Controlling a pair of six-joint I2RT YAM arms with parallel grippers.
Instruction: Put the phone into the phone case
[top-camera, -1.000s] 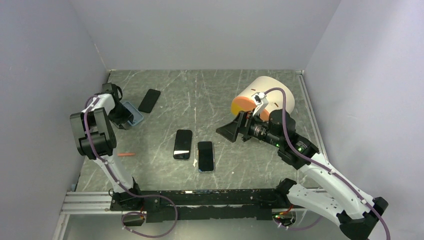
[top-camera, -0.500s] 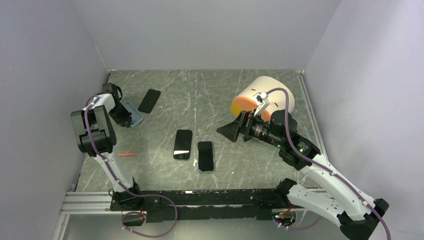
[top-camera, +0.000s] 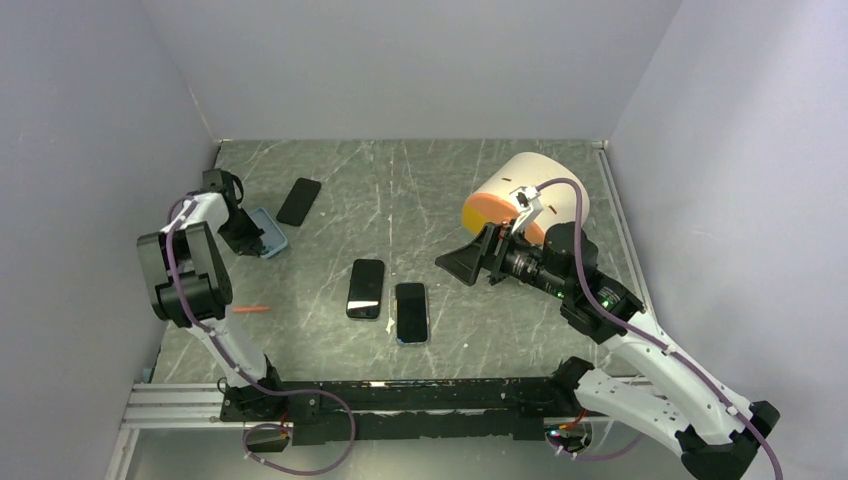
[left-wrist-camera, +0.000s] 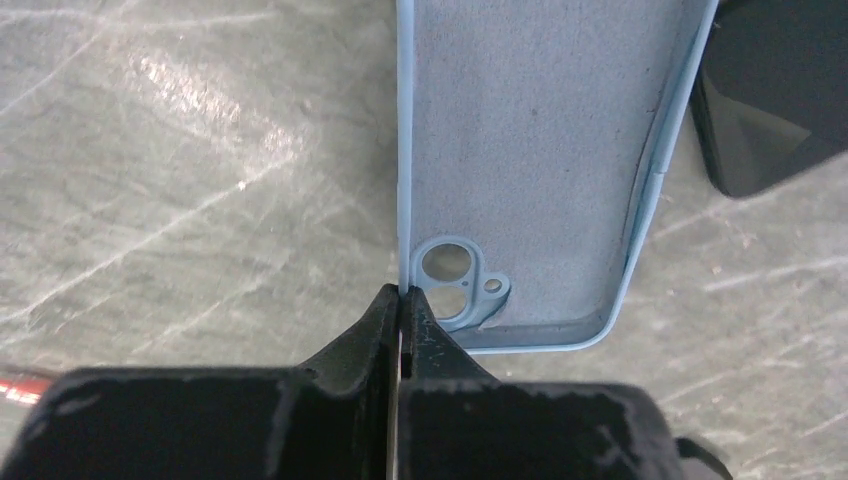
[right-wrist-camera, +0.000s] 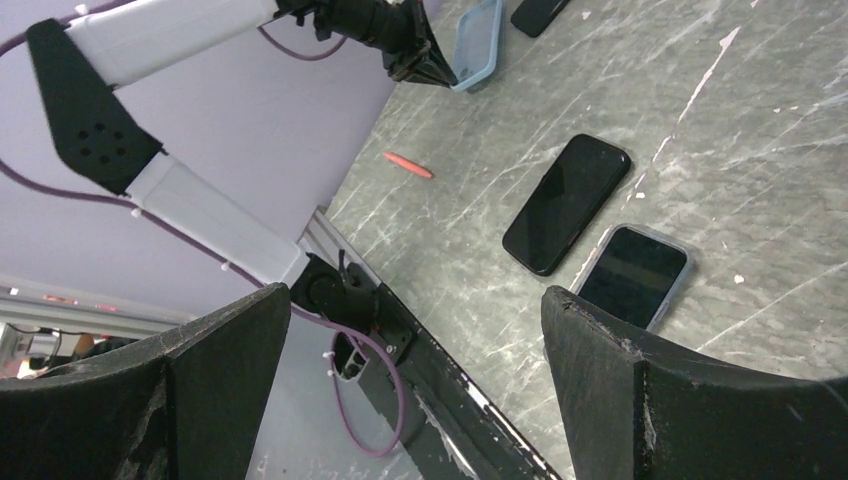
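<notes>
The light blue phone case (left-wrist-camera: 540, 150) lies open side up at the far left of the table (top-camera: 268, 232), its camera cut-out toward my left gripper (left-wrist-camera: 402, 300). That gripper is shut on the case's left rim beside the cut-out (top-camera: 243, 238). One bare black phone (top-camera: 298, 201) lies just right of the case (left-wrist-camera: 780, 90). Another bare black phone (top-camera: 366, 288) lies mid-table (right-wrist-camera: 566, 203). My right gripper (top-camera: 460, 262) hangs open above the table's right half, its fingers (right-wrist-camera: 200, 390) wide apart with nothing between them.
A phone in a grey case (top-camera: 411, 312) lies beside the middle phone (right-wrist-camera: 635, 275). A cream cylinder with an orange end (top-camera: 527, 195) rests at the back right, behind the right arm. A small red pen (top-camera: 252, 310) lies near the left wall.
My left gripper has closed onto the blue case's rim. The left arm shifted slightly; the right arm has barely moved.
</notes>
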